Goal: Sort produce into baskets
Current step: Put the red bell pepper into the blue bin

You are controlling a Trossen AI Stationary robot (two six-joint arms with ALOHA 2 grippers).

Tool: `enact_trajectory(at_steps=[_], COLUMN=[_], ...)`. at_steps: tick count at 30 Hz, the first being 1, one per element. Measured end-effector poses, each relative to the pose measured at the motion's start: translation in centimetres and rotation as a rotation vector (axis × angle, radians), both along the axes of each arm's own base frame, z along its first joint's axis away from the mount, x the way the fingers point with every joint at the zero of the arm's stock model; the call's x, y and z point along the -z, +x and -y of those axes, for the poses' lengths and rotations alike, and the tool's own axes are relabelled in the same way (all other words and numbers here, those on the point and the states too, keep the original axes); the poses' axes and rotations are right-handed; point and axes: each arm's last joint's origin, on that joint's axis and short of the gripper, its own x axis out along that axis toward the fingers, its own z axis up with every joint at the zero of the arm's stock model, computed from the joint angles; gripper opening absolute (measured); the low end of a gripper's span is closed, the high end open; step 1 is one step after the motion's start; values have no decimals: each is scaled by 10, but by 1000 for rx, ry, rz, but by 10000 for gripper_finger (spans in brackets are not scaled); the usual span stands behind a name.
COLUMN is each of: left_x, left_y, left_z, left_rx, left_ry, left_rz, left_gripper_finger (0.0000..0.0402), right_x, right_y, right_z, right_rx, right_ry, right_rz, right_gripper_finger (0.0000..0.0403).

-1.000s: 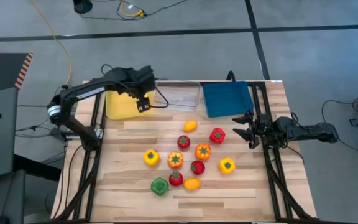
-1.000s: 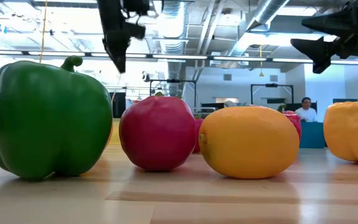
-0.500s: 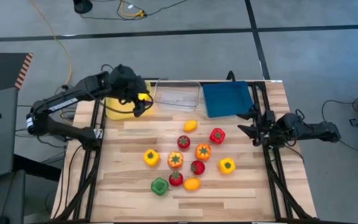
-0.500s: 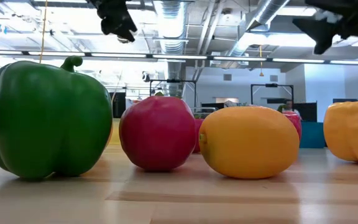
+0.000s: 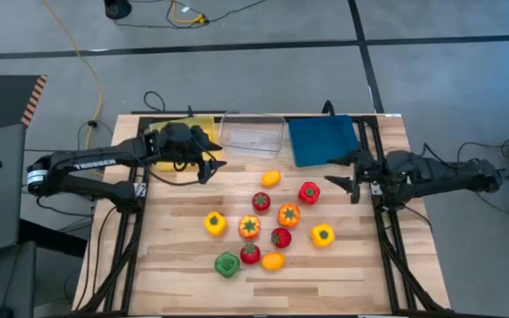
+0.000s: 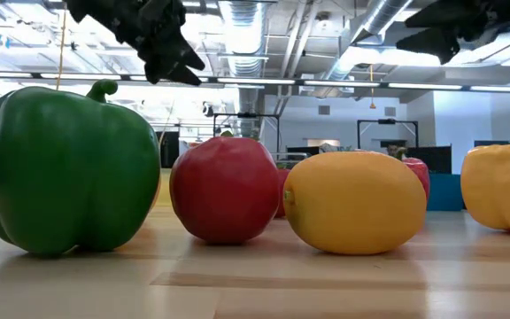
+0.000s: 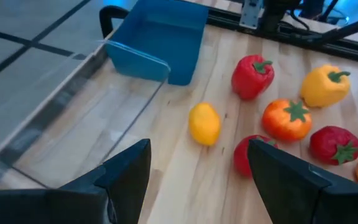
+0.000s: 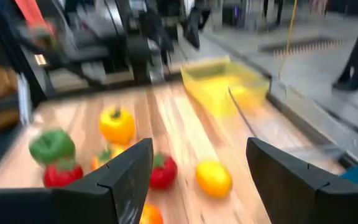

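Both grippers hang open and empty: left gripper beside the yellow basket, right gripper near the blue basket. Produce lies between them on the surface, apart from both.

— What's under my jaws?

— Pale wooden worktop, planked, satin sheen. The green pepper and yellow lemon look like glossy, smooth plastic.

— The bins?

— Clear basket: transparent, shiny plastic. Blue basket and yellow basket: smooth plastic. My jaws look matt black.
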Motion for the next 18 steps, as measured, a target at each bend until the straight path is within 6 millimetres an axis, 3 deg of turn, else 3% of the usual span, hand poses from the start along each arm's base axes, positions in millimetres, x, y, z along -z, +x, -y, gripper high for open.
enact_trajectory(at_steps=[5,18], left_x=[12,13], left_y=[1,3], left_z=[6,12], left_rx=[20,46], left_ry=[-11,-9], left_rz=[4,6], left_gripper_finger=[254,254], right_x=[-6,-9], right_y=[21,74], right_z=[-1,-2], right_rx=[10,97], right_ry=[14,117], right_rz=[-193,-540], right_gripper_finger=[286,286])
